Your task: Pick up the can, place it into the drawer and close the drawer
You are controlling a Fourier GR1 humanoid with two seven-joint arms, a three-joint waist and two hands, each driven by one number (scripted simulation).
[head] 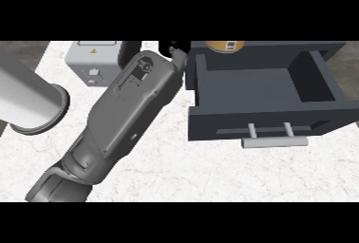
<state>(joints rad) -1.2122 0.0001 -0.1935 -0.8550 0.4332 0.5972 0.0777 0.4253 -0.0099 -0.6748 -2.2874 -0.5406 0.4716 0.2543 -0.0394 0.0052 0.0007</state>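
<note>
1. Drawer [263,90] is sitting pulled out at 2 o'clock with its tray showing nothing inside and its handle [275,141] pointing toward 6. It is ready to receive, so opening is not the step in hand.
2. Can [226,45] is showing only as an orange-brown sliver at 1 o'clock, just beyond the drawer's back wall and cut by the frame edge. It is outside the tray. I can't tell what it is resting on.
3. Left hand [176,51] is showing at 12 o'clock, just beside the can on its 9 o'clock side. The forearm is slanting up from 7 o'clock, which I'm reading as a reach for the can.
4. Fingers: only a scrap of black hand is showing, so I can't tell whether they are apart, together or touching the can.
5. Right hand is not appearing anywhere.
6. Grey box [98,61] at 11 and pale cylinder [32,97] at 9 are lying beside the arm's path, on the side away from the drawer.
7. My read: this is the early grasp stage, with placing and closing both pending.
</note>
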